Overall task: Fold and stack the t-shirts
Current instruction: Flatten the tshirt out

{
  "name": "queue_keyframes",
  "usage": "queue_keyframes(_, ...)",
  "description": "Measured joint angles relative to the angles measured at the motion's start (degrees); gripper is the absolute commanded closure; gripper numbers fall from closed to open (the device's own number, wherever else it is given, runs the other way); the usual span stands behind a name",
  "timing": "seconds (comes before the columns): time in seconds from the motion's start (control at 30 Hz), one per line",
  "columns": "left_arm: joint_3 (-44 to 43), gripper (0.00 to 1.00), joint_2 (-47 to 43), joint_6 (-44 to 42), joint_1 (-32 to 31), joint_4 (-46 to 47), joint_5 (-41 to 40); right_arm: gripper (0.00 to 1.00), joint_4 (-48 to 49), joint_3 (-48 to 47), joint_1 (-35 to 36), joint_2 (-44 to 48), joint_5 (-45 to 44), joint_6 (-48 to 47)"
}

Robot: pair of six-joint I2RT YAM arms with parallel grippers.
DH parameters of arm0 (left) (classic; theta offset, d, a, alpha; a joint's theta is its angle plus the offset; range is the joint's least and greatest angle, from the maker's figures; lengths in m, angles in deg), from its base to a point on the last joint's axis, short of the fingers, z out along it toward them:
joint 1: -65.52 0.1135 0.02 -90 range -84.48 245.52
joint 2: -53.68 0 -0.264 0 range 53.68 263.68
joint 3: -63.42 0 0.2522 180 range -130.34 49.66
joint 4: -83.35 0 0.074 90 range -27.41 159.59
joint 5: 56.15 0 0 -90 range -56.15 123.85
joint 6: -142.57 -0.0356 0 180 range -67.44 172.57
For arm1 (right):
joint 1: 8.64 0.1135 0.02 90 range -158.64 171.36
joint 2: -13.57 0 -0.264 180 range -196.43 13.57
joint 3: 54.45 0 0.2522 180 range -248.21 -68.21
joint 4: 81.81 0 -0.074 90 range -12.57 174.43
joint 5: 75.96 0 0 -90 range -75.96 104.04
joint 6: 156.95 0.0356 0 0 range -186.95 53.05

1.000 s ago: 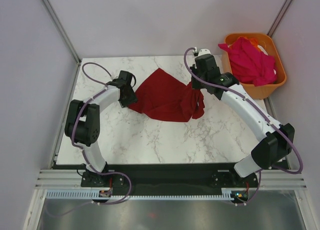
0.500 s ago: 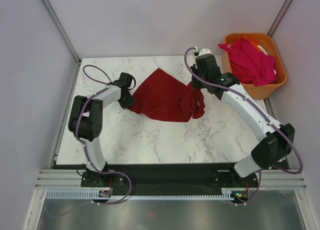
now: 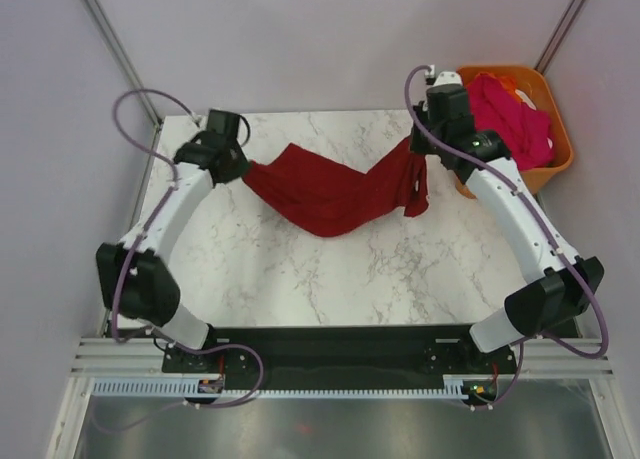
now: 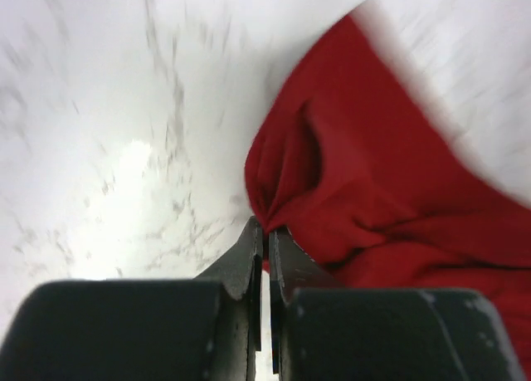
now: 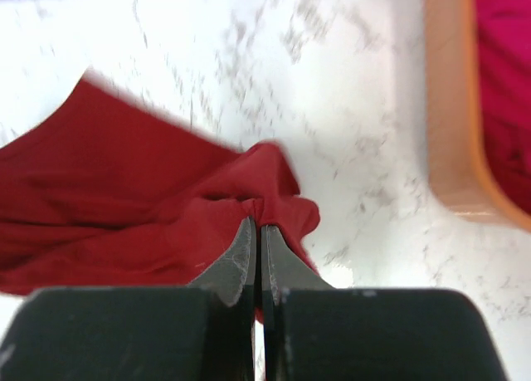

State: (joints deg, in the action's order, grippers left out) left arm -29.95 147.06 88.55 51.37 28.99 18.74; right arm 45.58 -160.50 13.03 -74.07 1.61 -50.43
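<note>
Marble table (image 3: 300,269): crimson t-shirt (image 3: 335,194) slung 9-to-3 between left gripper (image 3: 240,169) and right gripper (image 3: 415,159), each pinching one end.

One t-shirt (image 3: 335,191) spans the tabletop (image 3: 300,269) between left end effector (image 3: 240,164) and right end effector (image 3: 415,151); another t-shirt (image 3: 510,119) lies in the tub (image 3: 555,159), far right.

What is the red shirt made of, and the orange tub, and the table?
The red shirt looks like soft matte cloth: it sags and wrinkles between the two pincers. The orange tub looks like smooth plastic, judging by its stiff, even rim. The table has a white surface with grey veins like marble, though it may only be a printed pattern.
</note>
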Motion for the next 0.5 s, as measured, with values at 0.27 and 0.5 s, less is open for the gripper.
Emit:
queue_keyframes(0.27,-24.0,0.98,-26.2,-5.7,6.7,-6.6,-7.2,1.00,2.0,0.4,-3.3,17.7,-9.0,3.2)
queue_keyframes(0.5,-27.6,0.98,-34.6,-8.0,6.7,-15.3,-8.9,1.00,4.7,9.1,-3.5,38.7,-16.5,5.9)
